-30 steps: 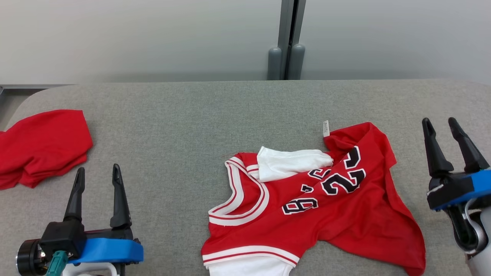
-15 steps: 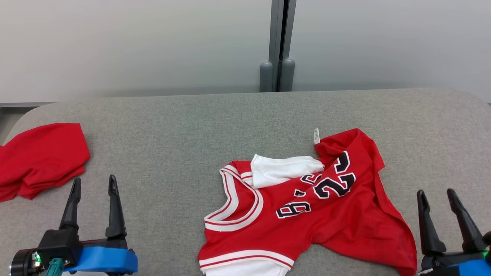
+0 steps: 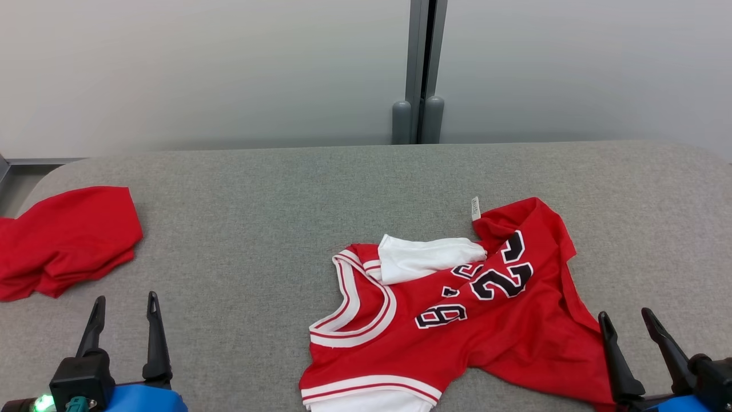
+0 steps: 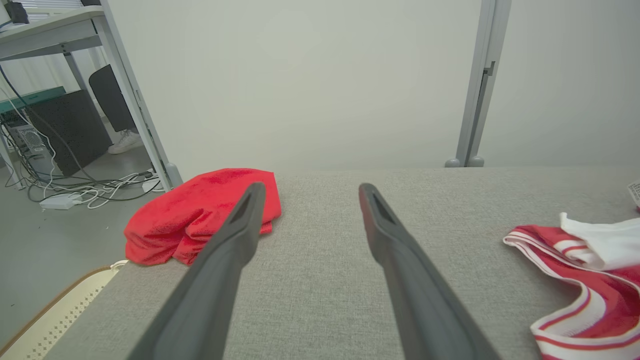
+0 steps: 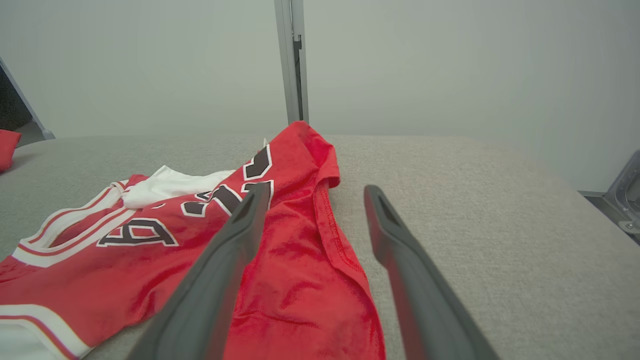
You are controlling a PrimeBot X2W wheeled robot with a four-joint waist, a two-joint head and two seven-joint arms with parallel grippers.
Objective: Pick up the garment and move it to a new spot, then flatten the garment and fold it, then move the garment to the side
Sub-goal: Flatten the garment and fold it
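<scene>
We are holding our left gripper low over the near edge of the grey table, its fingers spread wide and gripping nothing. Our right gripper is sitting at the right hem of the garment, equally wide and empty, and clear of the fabric. The garment is lying crumpled at centre-right, with a white part folded over its top. A red cloth is resting far left.

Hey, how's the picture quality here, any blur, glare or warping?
Head view: even, soft light, jersey numerals crisp. Left wrist view: wide-angle, desk leg and pole lean apart. Right wrist view: sheen on the jersey, fingers of the right gripper loom large.
</scene>
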